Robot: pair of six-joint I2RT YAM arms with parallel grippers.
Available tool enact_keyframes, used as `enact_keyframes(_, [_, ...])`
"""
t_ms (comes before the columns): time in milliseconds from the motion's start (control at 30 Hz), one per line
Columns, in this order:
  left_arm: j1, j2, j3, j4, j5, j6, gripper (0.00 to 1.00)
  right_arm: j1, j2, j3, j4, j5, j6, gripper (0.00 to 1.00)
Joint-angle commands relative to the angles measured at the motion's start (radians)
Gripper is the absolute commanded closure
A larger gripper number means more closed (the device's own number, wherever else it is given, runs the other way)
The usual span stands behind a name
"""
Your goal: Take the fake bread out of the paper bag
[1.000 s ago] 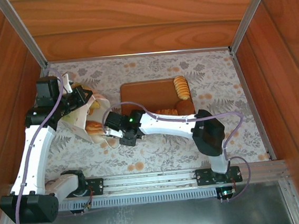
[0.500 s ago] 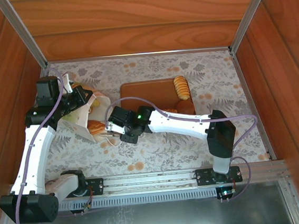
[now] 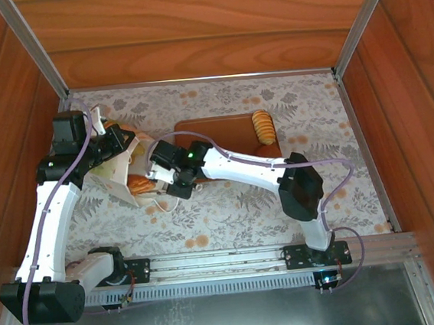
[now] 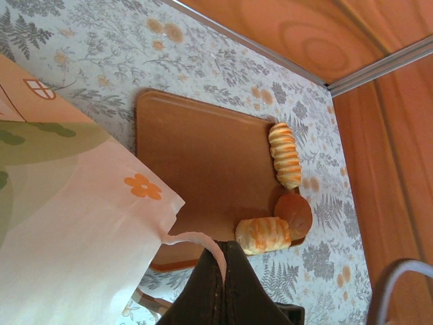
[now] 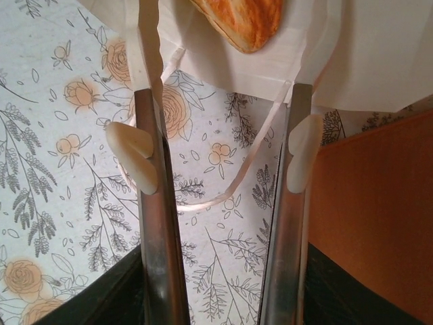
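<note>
Bread [image 5: 240,20] is seen in the mouth of the paper bag [image 3: 112,176] — more pieces are set on the board [image 4: 203,156]. The bag's handle is pinched by the left gripper [image 4: 223,254], jaws pressed together; the right gripper [image 5: 216,152] is held at the mouth, jaws spread.

The left arm [image 3: 49,217] was bent forward, and the left gripper [image 4: 223,252] was pinched tight on the handle of the paper bag [image 4: 67,203]. The right arm [image 3: 241,172] reached across to the left. The right gripper [image 5: 216,150] pointed down with its two fingers apart.
</note>
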Motion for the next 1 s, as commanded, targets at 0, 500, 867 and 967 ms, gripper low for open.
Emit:
enact_keyframes(0, [0.006, -0.002, 0.02, 0.004, 0.019, 0.014, 1.0, -0.015, 0.035, 0.058, -0.052, -0.068, -0.042, 0.45])
enact_keyframes(500, [0.006, 0.015, 0.023, 0.004, 0.033, 0.012, 1.0, -0.057, 0.116, 0.141, -0.081, -0.158, -0.042, 0.46])
enact_keyframes(867, [0.007, 0.021, 0.027, 0.011, 0.028, 0.011, 1.0, -0.057, 0.122, 0.175, -0.092, -0.151, -0.016, 0.57])
enact_keyframes(967, [0.006, 0.024, 0.027, 0.013, 0.021, 0.008, 1.0, -0.057, 0.085, 0.166, -0.077, -0.125, 0.002, 0.61])
